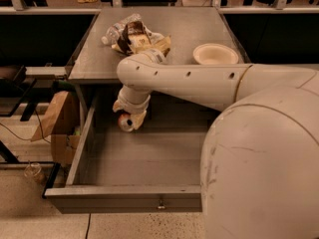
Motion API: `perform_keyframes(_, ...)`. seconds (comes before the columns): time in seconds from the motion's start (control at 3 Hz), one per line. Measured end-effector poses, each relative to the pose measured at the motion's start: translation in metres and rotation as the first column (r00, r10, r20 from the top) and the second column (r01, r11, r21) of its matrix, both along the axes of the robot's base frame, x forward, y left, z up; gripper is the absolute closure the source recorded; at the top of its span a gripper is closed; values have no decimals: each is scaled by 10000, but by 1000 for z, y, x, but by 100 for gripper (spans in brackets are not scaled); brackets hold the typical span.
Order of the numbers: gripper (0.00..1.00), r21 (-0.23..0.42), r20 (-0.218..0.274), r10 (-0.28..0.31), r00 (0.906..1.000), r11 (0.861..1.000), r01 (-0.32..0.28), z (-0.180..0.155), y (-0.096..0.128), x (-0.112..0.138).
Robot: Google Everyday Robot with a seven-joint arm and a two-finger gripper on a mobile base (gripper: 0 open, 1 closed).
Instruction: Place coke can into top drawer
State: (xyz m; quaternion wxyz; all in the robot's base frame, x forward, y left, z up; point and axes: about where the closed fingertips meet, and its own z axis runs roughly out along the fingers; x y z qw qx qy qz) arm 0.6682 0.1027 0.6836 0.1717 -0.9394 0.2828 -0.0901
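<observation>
1. One coke can (124, 124) is being released from between my gripper's (128, 119) fingers (140, 118).
2. Below the fingers I see the open top drawer (124, 199).
3. Behind and above them, the worktop (194, 29) carries a snack bag (137, 36) and a bowl (215, 54).

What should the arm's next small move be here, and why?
Probably finish letting go of the can, then draw the open gripper away. The gripper is opening around the coke can inside the outline of the open top drawer, near its back-left corner. The can appears to rest on the floor rather than hang above it, though that is hard to judge.
</observation>
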Motion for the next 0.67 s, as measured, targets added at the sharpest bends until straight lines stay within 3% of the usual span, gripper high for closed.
perform_keyframes(0.67, 0, 37, 34, -60, 10000, 10000, 60, 0, 0, 1)
